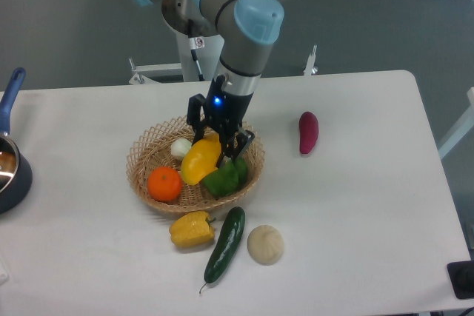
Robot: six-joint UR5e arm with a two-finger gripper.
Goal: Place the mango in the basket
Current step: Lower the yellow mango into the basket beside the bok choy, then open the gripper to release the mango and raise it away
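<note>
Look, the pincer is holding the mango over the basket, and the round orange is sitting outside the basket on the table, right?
Not quite. The orange is inside the basket, left of the mango held by the pincer. The camera view shows it.
</note>
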